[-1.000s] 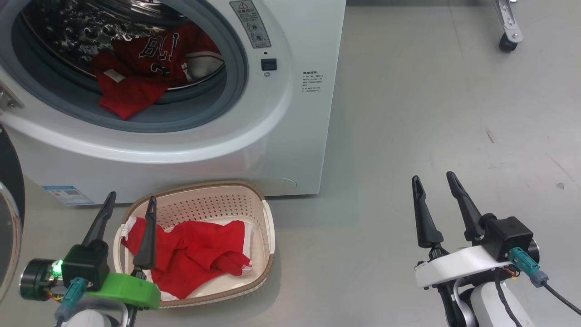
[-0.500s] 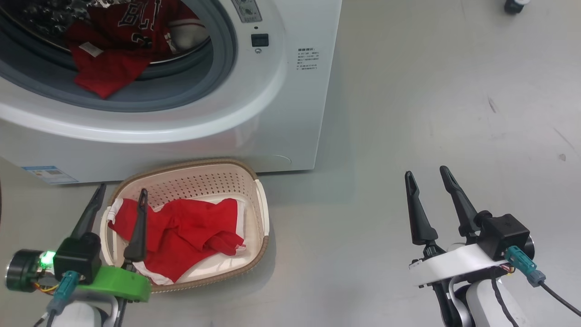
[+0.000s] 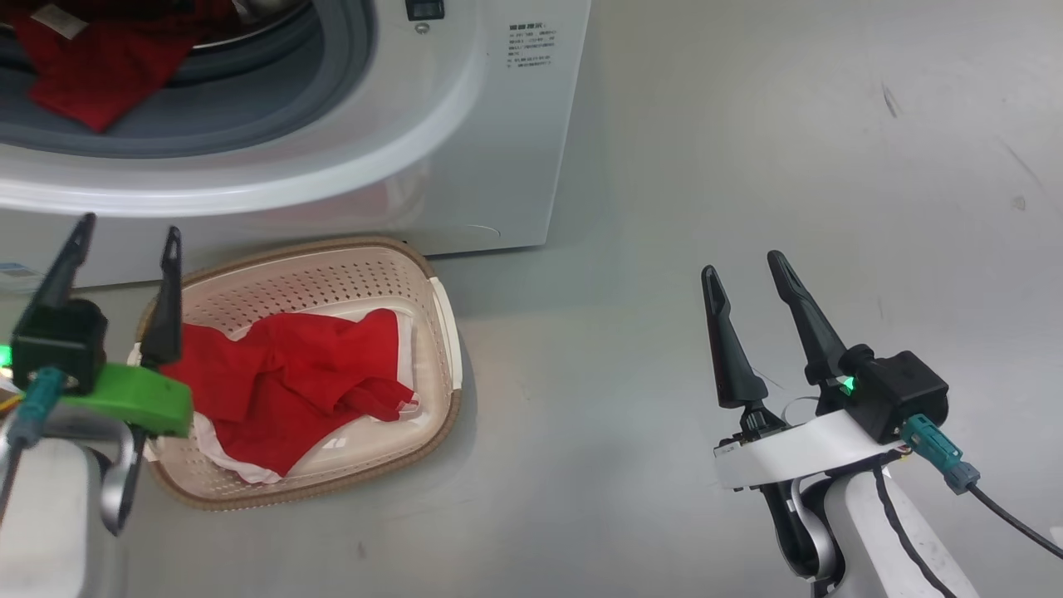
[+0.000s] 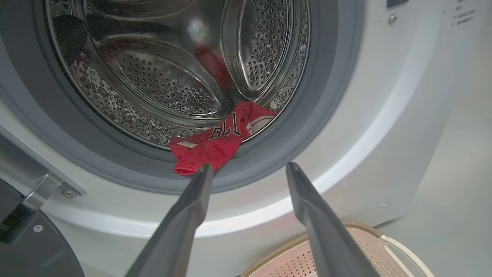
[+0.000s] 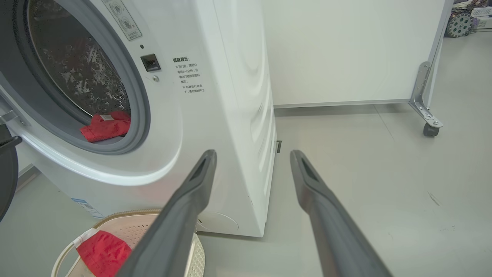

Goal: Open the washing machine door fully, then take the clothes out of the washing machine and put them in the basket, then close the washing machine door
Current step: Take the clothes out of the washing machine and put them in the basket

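One white washing machine [image 3: 465,124] with one round door [image 4: 23,246]. Two red jerseys: one jersey [image 3: 91,66] in the washing machine's drum, one jersey [image 3: 282,374] in the single cream basket [image 3: 315,278] before the washing machine. Two grippers, the left gripper [image 3: 129,228] and the right gripper [image 3: 739,262], each with two dark fingers.

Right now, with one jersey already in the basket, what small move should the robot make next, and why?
Probably reach the open, empty left tool forward toward the red jersey that lies at the drum's lip, draped over the grey gasket. The tool points almost at it, and the basket holds only one piece.
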